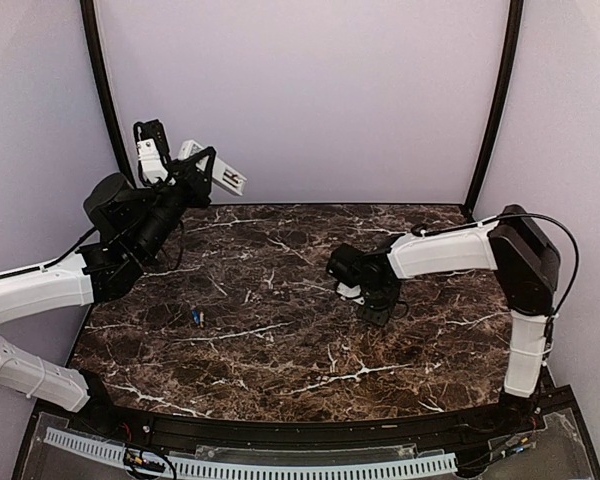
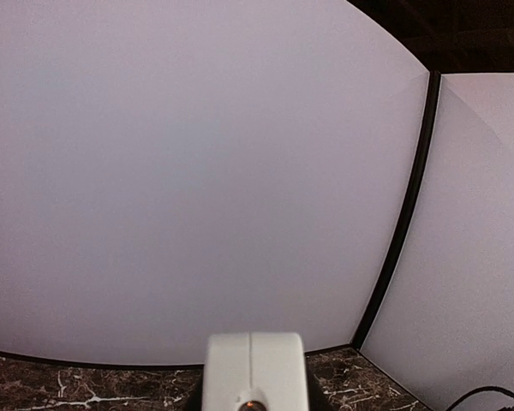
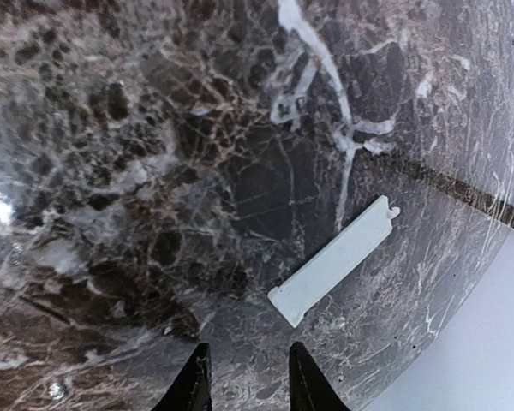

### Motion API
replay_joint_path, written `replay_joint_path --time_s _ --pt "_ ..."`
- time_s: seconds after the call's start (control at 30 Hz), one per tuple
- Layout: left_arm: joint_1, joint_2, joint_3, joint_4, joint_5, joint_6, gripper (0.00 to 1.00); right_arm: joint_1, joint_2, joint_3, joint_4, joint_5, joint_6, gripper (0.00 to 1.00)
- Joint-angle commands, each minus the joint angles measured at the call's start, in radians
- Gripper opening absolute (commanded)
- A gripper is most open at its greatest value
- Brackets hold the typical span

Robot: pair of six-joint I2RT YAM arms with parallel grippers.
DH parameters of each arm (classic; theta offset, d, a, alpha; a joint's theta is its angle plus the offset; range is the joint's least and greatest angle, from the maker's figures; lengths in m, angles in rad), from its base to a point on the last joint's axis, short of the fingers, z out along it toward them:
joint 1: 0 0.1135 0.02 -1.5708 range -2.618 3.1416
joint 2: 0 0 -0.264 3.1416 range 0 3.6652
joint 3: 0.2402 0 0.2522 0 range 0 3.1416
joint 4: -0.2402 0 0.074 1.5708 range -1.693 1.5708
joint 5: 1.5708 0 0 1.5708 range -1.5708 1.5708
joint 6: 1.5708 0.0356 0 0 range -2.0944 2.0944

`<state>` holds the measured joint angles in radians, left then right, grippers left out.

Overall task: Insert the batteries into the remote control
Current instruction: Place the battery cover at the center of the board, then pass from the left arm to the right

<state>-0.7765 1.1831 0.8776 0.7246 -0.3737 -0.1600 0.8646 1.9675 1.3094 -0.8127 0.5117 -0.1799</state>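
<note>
right gripper (image 3: 247, 383) barely apart, empty, flat pale grey cover (image 3: 334, 261) just past its tips | left gripper (image 1: 202, 163) clamping slim white remote control (image 1: 226, 176) up over far-left corner of dark marble tabletop (image 1: 280, 345) | tiny blue batteries (image 1: 195, 317) lying near left edge

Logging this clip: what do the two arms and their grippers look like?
The left arm and right arm both alternate white boxy links with black rounded joints. A thin black cable loops off the right arm's elbow. The right gripper has two black pointed fingers; the left gripper is black too. No markings are readable.
</note>
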Motion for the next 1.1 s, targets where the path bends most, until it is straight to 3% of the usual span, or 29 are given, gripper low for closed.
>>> replay_joint_path --time_s 0.0,0.2,0.27,0.4,0.47,0.7,0.9,1.07 --pt "0.005 -0.003 0.0 -0.028 0.025 -0.001 0.0 0.01 -0.183 0.051 0.055 -0.107 0.0 0.42" --pt "0.005 0.008 -0.001 -0.034 0.113 -0.049 0.0 0.064 -0.465 0.034 0.401 -0.234 -0.029 0.96" --pt "0.005 0.011 -0.008 -0.018 0.149 -0.084 0.0 0.09 -0.532 -0.002 0.574 -0.305 -0.034 0.99" --pt "-0.001 0.029 -0.021 0.031 0.253 -0.174 0.0 0.115 -0.583 -0.094 0.935 -0.517 -0.053 0.99" --pt "-0.011 0.039 -0.028 0.06 0.293 -0.201 0.0 0.137 -0.547 -0.093 1.026 -0.541 -0.092 0.99" --pt "-0.024 0.042 -0.051 0.095 0.339 -0.236 0.0 0.193 -0.372 0.104 0.992 -0.436 -0.275 0.93" --pt "-0.025 0.058 -0.051 0.116 0.366 -0.261 0.0 0.197 -0.256 0.179 1.011 -0.388 -0.335 0.74" --pt "-0.026 0.063 -0.046 0.111 0.369 -0.256 0.0 0.2 -0.234 0.207 1.025 -0.375 -0.336 0.47"
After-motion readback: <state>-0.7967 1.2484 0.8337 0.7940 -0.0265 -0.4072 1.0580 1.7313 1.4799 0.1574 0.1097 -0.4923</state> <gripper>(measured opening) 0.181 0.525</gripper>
